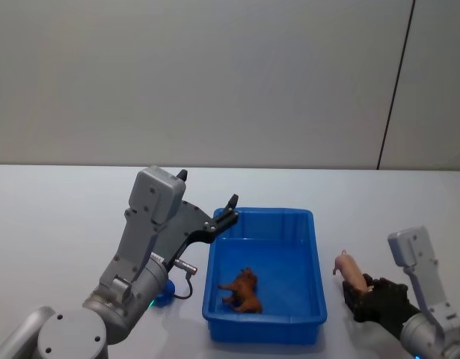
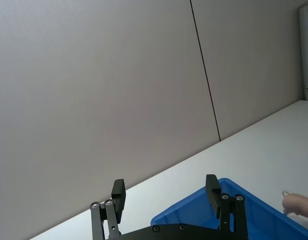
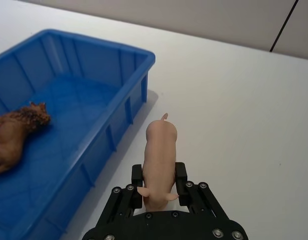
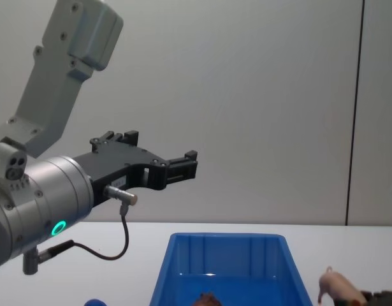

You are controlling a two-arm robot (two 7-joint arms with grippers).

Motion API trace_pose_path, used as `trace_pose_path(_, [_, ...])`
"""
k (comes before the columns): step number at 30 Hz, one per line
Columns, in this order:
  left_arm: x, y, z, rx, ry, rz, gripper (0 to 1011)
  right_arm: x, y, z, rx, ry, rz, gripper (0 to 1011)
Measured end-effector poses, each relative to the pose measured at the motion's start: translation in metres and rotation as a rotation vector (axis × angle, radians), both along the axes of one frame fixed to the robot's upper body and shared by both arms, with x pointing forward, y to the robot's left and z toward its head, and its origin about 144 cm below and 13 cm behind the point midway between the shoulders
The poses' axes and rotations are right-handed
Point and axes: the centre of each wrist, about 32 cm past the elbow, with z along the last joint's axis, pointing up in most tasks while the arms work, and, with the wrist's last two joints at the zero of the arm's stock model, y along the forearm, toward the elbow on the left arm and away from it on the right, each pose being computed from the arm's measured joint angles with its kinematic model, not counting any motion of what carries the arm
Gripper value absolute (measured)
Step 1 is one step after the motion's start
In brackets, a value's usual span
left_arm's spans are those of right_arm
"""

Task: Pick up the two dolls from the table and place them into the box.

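One pink pig [image 1: 351, 271] is clamped by the right gripper [image 1: 358, 290], lower right; the left gripper [image 1: 208, 191] is held open, centre.

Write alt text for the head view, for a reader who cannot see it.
The right gripper is shut on a pink pig figure just right of a blue box holding a reddish-brown animal figure. The left gripper hangs open by the box's left rim; a blue toy lies left of the box.
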Motion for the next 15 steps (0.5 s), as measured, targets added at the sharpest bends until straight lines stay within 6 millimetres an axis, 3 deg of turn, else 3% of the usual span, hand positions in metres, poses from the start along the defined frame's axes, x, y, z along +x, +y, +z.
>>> trace_pose_path(15, [0.000, 0.000, 0.000, 0.000, 0.000, 0.000, 1003, -0.002, 0.007, 0.037, 0.043, -0.156, 0.057, 362])
